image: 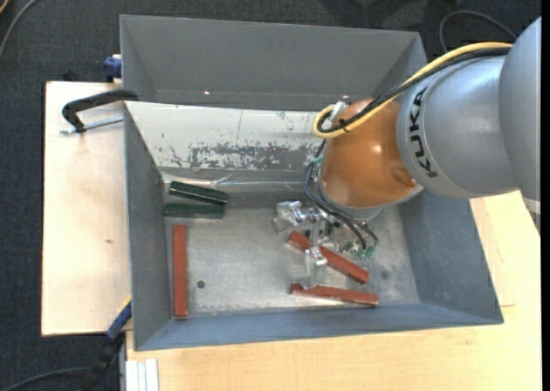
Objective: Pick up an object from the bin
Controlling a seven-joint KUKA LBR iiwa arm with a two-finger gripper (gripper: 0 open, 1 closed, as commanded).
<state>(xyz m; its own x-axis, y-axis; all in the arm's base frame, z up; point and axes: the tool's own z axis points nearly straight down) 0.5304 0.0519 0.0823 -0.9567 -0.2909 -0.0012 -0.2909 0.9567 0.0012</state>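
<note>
In the camera view my gripper (314, 253) hangs low in the lower right of the bin (258, 63), over a slanted red bar (345, 269). I cannot make out whether it is spread or closed. The bar looks stiff, light and slim, so I would take it mid-length, across its narrow width.

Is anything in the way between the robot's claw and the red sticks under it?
Nothing that I can see. The gripper is right at the slanted red stick, with no other thing between them.

Even light, perhaps overhead, glare on bin wall (241, 133)
</note>
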